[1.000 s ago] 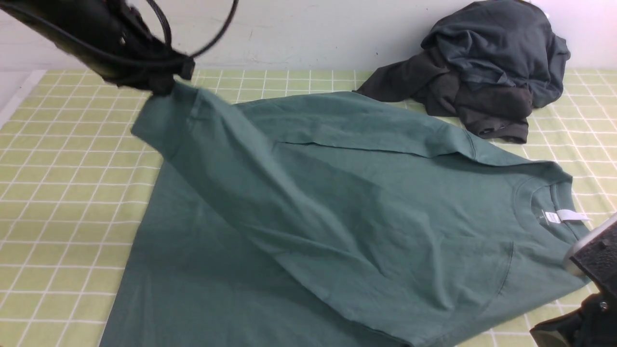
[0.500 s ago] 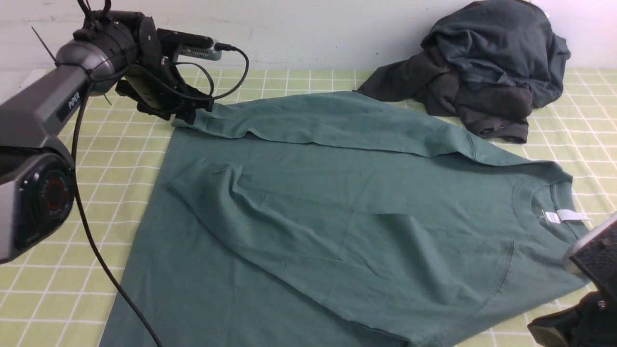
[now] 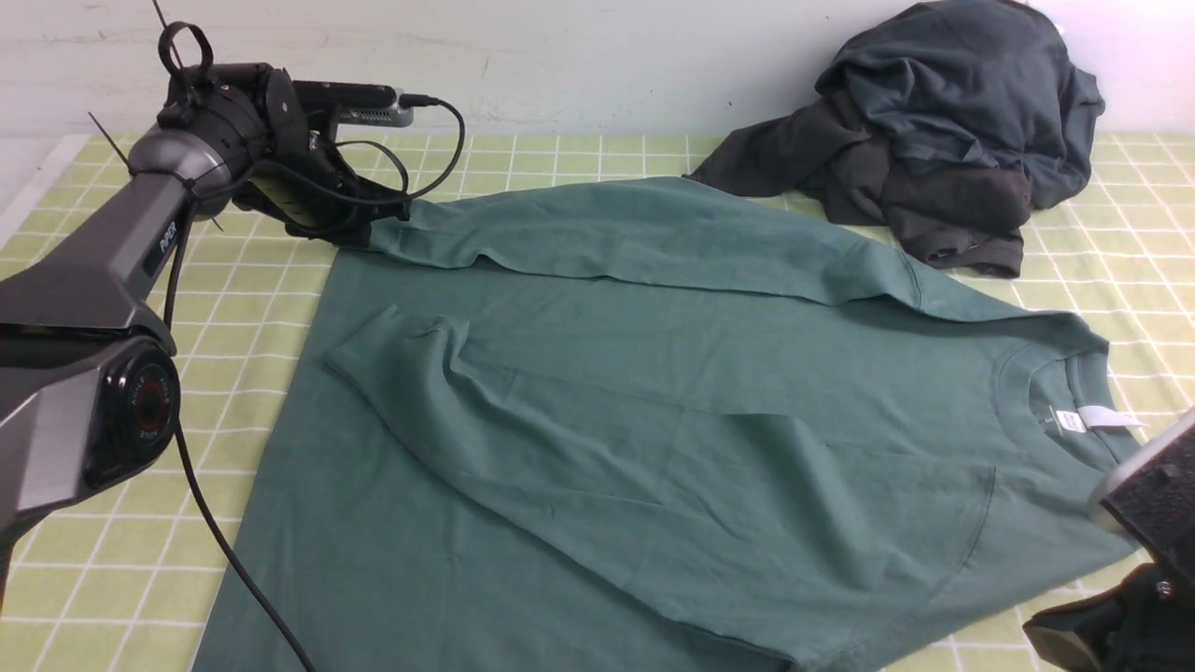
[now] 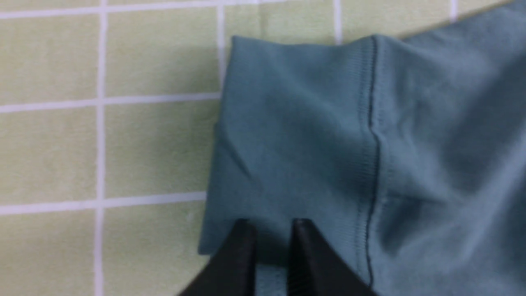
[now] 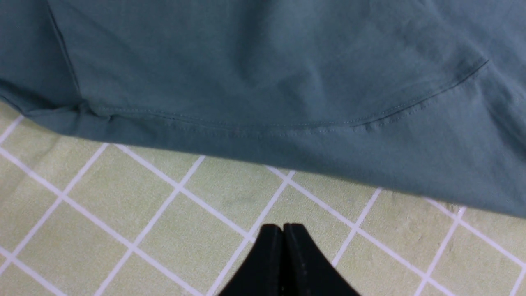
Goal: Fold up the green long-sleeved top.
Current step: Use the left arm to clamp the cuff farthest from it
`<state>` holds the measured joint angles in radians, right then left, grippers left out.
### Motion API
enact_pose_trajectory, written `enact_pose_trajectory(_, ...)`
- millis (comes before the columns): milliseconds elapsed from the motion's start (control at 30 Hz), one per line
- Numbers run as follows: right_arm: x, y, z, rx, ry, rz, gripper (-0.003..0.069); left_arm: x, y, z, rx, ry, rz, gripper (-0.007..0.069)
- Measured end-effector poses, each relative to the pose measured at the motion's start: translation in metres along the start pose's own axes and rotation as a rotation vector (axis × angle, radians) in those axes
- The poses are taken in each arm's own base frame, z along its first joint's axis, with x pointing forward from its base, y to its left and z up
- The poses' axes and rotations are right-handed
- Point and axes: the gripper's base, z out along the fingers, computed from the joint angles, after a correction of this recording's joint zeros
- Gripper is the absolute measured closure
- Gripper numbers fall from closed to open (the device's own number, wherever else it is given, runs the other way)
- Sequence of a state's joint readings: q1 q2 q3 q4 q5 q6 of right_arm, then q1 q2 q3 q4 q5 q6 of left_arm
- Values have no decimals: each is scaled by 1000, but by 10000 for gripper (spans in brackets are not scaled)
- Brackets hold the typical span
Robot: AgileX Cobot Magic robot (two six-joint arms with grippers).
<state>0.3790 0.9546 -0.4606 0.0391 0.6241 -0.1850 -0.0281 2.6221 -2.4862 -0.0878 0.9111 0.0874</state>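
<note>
Released sleeve (image 3: 448,373) is lying slack across the green long-sleeved top (image 3: 709,355); left claw (image 4: 273,224) is closing on the soft, light cuff (image 4: 287,123) at the counter's (image 3: 560,154) far edge, grip unclear; right claw (image 5: 282,228) is resting together.

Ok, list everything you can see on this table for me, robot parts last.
green long-sleeved top: one, teal-green, spread across the middle, neck to the right
neck label: one, white, inside the neckline
dark garments: a heap, charcoal grey, far right at the back, count unclear
tablecloth: one, light green with white grid, under everything
left arm: one, black and grey, far left; jaws slightly apart at a sleeve cuff, grip unclear
right arm: one, black, near right; jaws shut over bare tablecloth
</note>
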Motion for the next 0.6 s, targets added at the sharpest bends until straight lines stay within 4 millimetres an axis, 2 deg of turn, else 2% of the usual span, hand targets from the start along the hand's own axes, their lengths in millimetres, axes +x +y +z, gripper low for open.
enact_pose_trajectory(33, 0, 0, 0, 0, 0, 0, 666, 0, -1, 0, 7, 7, 7, 585)
enact_pose_trajectory(133, 0, 0, 0, 0, 0, 0, 666, 0, -2, -4, 14, 19, 29, 615)
enact_pose_trajectory(233, 0, 0, 0, 0, 0, 0, 666, -12, -4, -30, 17, -10, 58, 628)
enact_pose_trajectory(300, 0, 0, 0, 0, 0, 0, 666, -17, -4, -39, 18, -28, 57, 627)
enact_pose_trajectory(333, 0, 0, 0, 0, 0, 0, 666, -25, -6, -53, 24, -61, 51, 624)
enact_pose_trajectory(433, 0, 0, 0, 0, 0, 0, 666, -27, -3, -54, 25, -83, 20, 571)
enact_pose_trajectory(533, 0, 0, 0, 0, 0, 0, 666, -19, 4, -34, 19, -63, -28, 453)
enact_pose_trajectory(567, 0, 0, 0, 0, 0, 0, 666, -17, 5, -31, 18, -59, -32, 442)
enact_pose_trajectory(600, 0, 0, 0, 0, 0, 0, 666, -11, 8, -18, 15, -47, -55, 370)
